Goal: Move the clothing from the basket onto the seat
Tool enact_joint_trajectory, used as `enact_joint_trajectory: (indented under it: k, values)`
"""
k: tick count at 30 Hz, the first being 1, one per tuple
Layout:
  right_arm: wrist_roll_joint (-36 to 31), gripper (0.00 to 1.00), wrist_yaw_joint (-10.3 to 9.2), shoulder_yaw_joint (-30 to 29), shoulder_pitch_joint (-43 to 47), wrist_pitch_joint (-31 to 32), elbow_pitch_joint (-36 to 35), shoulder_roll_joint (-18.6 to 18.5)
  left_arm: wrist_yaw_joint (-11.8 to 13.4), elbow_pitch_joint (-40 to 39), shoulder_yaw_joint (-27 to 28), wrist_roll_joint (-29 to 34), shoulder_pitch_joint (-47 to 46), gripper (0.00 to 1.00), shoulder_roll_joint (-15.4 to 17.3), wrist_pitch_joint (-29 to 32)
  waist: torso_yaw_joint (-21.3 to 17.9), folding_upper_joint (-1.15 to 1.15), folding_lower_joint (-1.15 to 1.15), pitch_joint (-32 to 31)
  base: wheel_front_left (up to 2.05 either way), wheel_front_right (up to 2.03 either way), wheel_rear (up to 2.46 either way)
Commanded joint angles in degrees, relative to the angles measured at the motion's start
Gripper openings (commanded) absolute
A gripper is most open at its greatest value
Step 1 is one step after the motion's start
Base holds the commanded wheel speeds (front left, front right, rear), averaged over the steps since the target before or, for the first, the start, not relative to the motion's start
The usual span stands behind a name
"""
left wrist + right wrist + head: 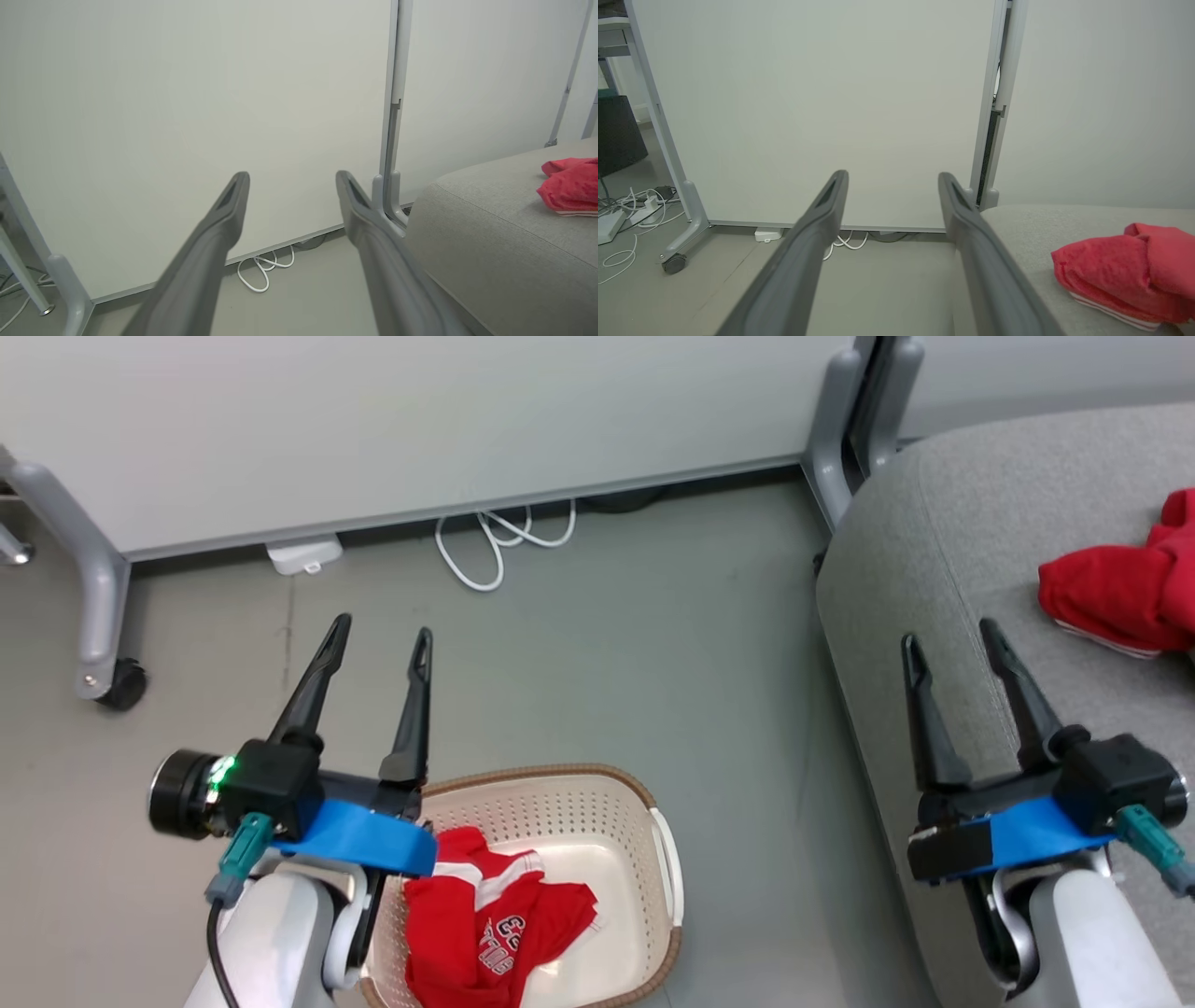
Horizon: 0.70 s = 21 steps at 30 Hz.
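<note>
Both grippers are empty with fingers spread wide. The left gripper [384, 625] is held past the far rim of the basket [551, 771], and the right gripper [948, 632] is held over the near edge of the seat [934, 523]. Both are pointed toward the white panel [373, 420], not down at anything. The clothing is split: a red jersey [495, 919] with white trim and lettering is crumpled in the left half of the basket, partly hidden under the left forearm. Another red garment [1116, 593] is already laid on the seat, well apart from the basket. Risks, as judged: the jersey may be pinched by one loose fold only, so it trails and snags on the brown rim, and the light basket gets dragged or tipped. A fingertip may be caught in the perforated wall. The cloth may be dropped on the bare floor [728, 709] between basket and seat if the grip is thin. The seat's rounded side is raised above the basket, so the load has to be lifted clear of it. Noted nearby, out of the likely path: a white cable [490, 546] looped at the panel's foot, a small white adapter [303, 555], a castor [121, 689] and a grey panel leg [831, 439].
</note>
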Motion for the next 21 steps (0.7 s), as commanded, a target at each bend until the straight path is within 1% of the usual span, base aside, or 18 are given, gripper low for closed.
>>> enact_joint_trajectory:
  k: [1, 7, 15, 21]
  values:
    - [0.13, 1.0, 0.01, 0.09, 1.75, -0.04, -0.02, 0.41, -0.45, -0.24, 1.38, 0.68, 1.69, 1.0, -0.33, -0.14, 1.05, 0.0, 0.01, -1.37, 0.0, 0.0, 0.0]
    - [-0.31, 1.0, 0.01, -0.45, 4.97, -0.04, -0.45, 1.27, -1.4, -0.71, 5.93, 2.46, 5.78, 1.0, -2.26, -0.15, 2.18, 0.0, 0.01, -3.15, 0.0, 0.0, 0.0]
    - [0.07, 1.0, 0.01, -2.05, 8.64, -0.04, -0.68, 1.94, -2.74, -0.65, 9.62, 4.06, 9.43, 1.0, -4.15, -0.15, 3.21, 0.0, 0.01, -4.79, 0.0, 0.0, 0.0]
    - [0.15, 1.0, 0.01, -3.04, 10.81, -0.04, -0.87, 2.17, -3.81, -0.32, 11.4, 5.42, 11.11, 1.0, -5.12, -0.15, 3.83, 0.0, 0.01, -5.58, 0.0, 0.0, 0.0]
